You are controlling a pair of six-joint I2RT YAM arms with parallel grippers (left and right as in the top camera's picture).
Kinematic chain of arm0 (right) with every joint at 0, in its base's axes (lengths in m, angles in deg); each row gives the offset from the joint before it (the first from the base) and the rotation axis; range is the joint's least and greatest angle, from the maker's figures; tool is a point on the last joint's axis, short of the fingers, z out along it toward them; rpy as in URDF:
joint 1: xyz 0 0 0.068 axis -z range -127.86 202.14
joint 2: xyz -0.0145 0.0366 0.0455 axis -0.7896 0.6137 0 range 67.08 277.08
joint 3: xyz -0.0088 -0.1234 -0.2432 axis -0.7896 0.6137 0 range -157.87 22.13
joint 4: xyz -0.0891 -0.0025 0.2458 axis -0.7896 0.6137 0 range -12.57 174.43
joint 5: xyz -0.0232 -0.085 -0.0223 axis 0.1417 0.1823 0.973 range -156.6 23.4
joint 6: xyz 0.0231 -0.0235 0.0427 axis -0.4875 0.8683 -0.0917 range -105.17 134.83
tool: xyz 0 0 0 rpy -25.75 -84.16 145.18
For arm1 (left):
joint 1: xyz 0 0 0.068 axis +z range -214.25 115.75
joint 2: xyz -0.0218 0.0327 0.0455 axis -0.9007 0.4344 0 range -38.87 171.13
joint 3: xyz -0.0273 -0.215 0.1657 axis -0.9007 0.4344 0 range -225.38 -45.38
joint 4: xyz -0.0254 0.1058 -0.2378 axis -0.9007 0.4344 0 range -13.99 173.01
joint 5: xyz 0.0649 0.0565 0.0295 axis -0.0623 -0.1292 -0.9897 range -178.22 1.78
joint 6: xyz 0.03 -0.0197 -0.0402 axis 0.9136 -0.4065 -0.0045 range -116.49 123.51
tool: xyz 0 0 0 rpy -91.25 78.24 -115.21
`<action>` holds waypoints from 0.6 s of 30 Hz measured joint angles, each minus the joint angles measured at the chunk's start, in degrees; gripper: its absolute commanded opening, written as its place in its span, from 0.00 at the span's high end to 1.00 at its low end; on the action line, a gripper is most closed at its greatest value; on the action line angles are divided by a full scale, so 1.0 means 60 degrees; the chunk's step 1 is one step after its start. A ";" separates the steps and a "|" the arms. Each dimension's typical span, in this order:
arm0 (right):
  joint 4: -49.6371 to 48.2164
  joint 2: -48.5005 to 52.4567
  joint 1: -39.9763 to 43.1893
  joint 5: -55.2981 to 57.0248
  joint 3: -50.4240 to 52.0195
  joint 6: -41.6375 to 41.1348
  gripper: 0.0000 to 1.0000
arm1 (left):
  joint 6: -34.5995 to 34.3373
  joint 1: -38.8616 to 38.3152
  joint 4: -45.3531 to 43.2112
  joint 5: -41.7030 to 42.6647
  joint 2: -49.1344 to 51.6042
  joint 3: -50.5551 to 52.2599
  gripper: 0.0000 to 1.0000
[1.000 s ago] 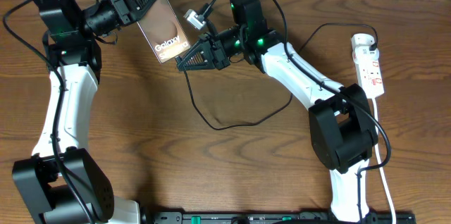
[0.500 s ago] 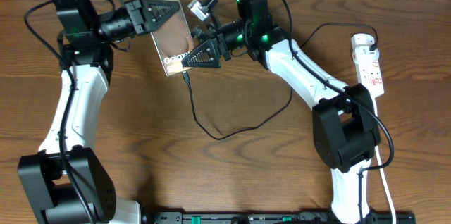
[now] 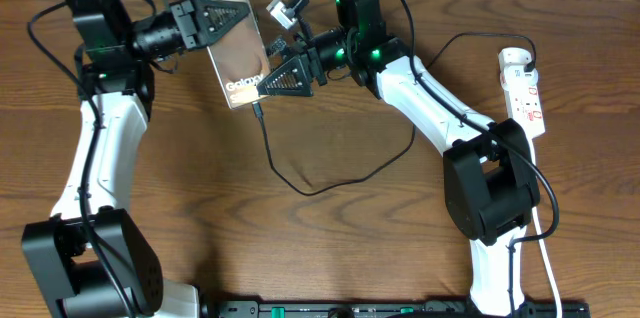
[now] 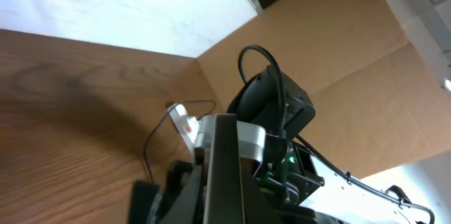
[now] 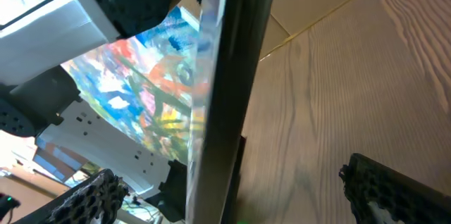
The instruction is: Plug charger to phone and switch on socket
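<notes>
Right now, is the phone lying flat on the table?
No, the left claw holds the phone tilted up off the table.

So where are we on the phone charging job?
Apparently done: the charger has its tip at the lower edge of the phone and looks plugged in, though I can't confirm it is fully seated. In hand: the left pincer is shut on the raised phone, and the right pincer is open around that end. Left: the socket needs switching on, and no pincer is near it.
</notes>
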 measured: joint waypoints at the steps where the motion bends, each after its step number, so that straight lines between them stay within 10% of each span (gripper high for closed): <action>1: 0.0000 0.0000 0.0025 -0.0033 0.0000 -0.0004 0.01 | 0.0007 0.0127 0.0073 0.0022 0.0000 -0.0004 0.93; 18: 0.2473 0.0000 0.1202 0.0900 -0.0058 -0.0772 0.01 | 0.4860 0.2419 0.8990 -0.1912 0.0000 0.0106 0.93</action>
